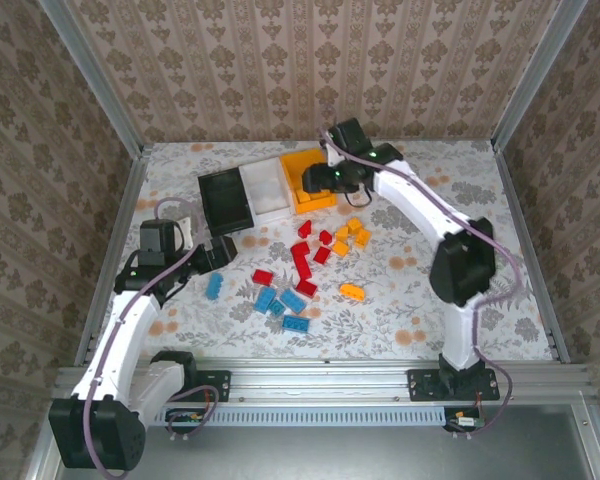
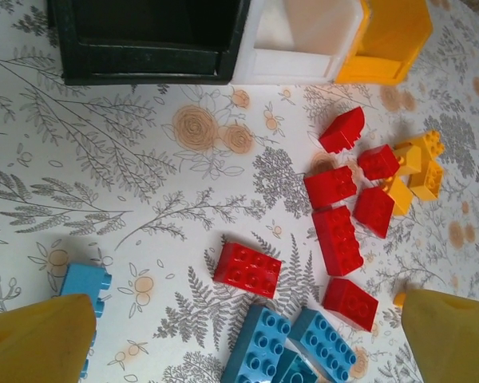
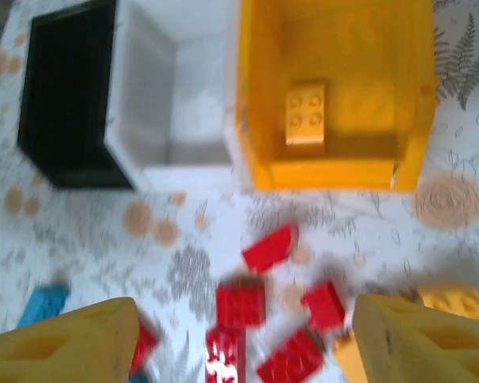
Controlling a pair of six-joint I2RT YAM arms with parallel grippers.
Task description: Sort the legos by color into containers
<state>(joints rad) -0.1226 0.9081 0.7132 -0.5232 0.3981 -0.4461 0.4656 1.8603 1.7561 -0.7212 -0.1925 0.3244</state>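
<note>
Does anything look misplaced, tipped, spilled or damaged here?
Nothing stands out. One orange-yellow studded plastic brick lies in the matching orange-yellow plastic bin; the other bricks, red, light blue and orange-yellow, lie loose on the floral-patterned table, none in a wrong bin.

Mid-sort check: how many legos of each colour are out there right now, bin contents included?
Red legos: 7, all on the table
Light blue legos: 5, all on the table
Orange-yellow legos: 6, one of them in the orange-yellow bin
Total: 18
</note>
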